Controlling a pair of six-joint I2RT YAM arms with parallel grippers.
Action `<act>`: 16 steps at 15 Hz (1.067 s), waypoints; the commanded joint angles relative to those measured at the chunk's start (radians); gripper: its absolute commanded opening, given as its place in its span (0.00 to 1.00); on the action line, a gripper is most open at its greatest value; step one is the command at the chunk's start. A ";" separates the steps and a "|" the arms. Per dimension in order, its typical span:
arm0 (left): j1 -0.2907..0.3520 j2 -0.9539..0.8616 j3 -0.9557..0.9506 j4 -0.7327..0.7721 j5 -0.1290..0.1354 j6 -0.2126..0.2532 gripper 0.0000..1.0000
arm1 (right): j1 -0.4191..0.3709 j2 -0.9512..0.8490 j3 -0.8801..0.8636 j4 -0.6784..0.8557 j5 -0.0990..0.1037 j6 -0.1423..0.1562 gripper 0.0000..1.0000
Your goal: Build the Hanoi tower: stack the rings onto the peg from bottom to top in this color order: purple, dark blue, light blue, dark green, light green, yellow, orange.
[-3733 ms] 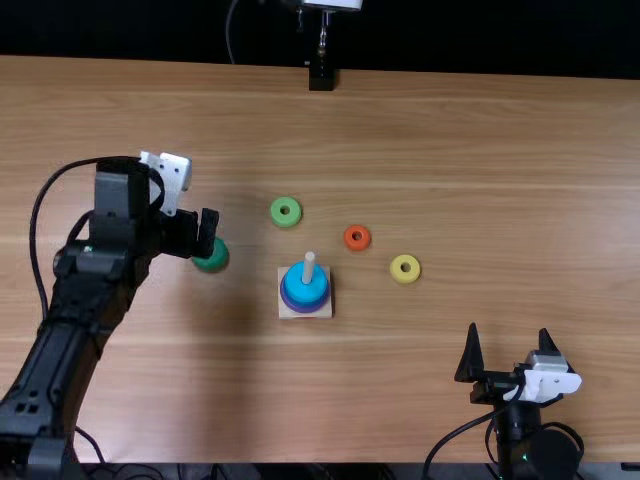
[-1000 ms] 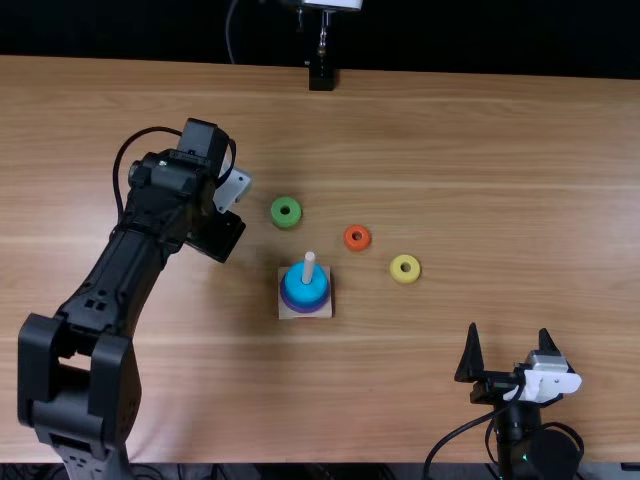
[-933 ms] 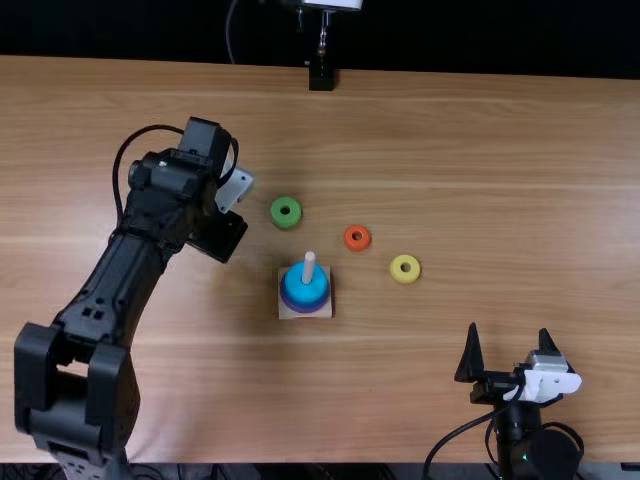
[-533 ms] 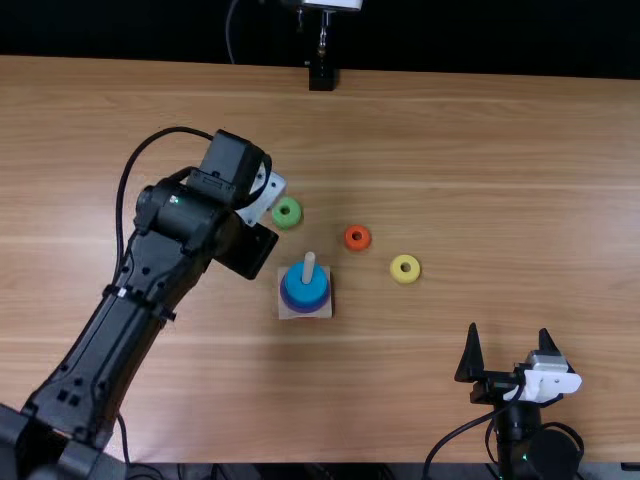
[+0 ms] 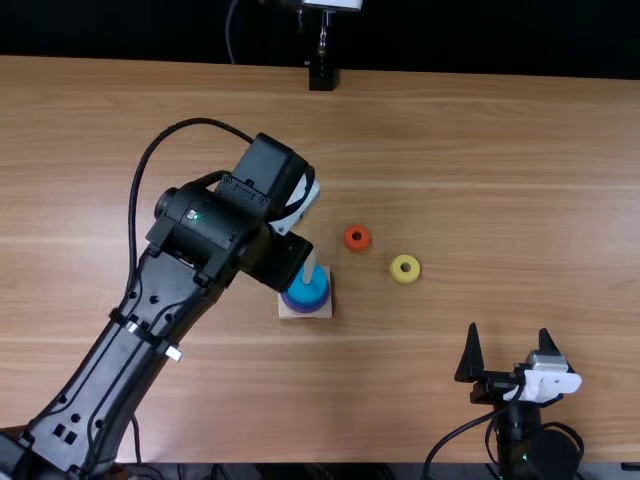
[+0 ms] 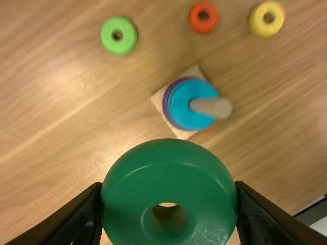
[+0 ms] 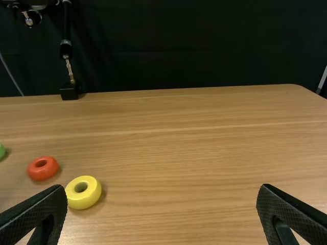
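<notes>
Pale brown wood grain runs across the table, on which the base and peg are set. The dark green ring is gripped between the fingers of the left gripper, beside the peg and raised above the table. Its hole should be centred over the peg's tip and the ring kept level, then lowered straight and released only once threaded; if it is let go off-centre, it could be caught on the tip. On the peg, the light blue ring is seated above a purple edge. The light green ring lies nearby and should be cleared; the orange ring and yellow ring lie farther along. The right gripper is held open, well apart.
</notes>
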 commanded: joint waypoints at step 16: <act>-0.089 0.176 0.127 -0.007 -0.002 -0.090 0.00 | -0.009 -0.012 -0.013 -0.003 0.000 0.004 1.00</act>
